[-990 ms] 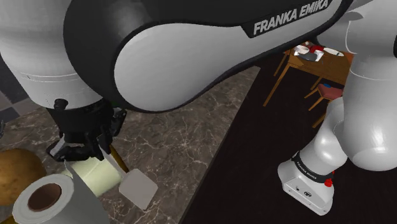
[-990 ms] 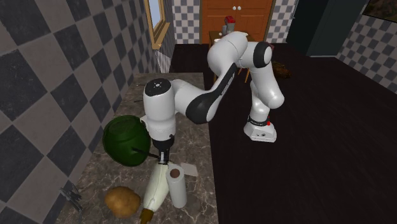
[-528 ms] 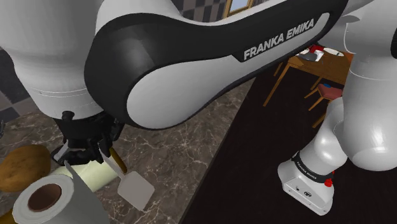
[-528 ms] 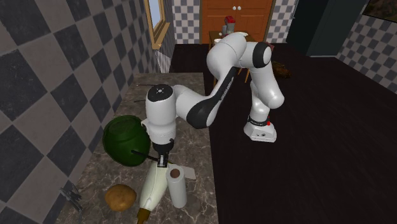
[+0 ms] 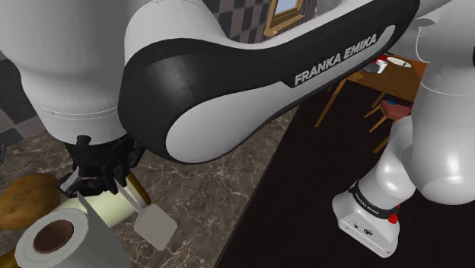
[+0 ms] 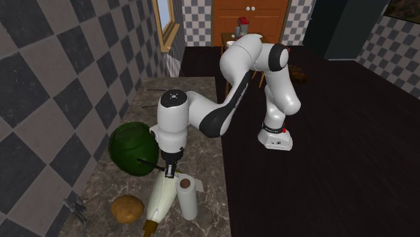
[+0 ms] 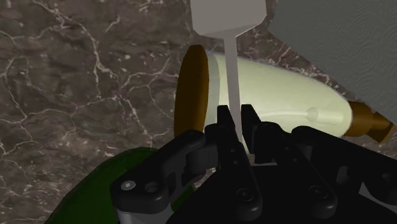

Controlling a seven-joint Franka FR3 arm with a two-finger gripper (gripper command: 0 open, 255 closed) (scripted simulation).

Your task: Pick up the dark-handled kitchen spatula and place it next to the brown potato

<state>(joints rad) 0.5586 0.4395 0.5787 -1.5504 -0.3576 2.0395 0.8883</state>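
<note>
Two fingers (image 7: 223,124) of the gripper (image 7: 235,118) are clamped on the thin shaft of the spatula (image 7: 226,16). Its long axis runs straight out from the jaws, blade foremost. The spatula is held near the potato (image 5: 27,199), with a pale bottle (image 5: 103,212) between them.

Spatula (image 7: 228,19) handle hidden between fingers (image 7: 224,119); blade cut by frame edge. Potato (image 5: 27,199), shoulder view's 8 o'clock, cropped, partly behind paper roll (image 5: 53,236).
</note>
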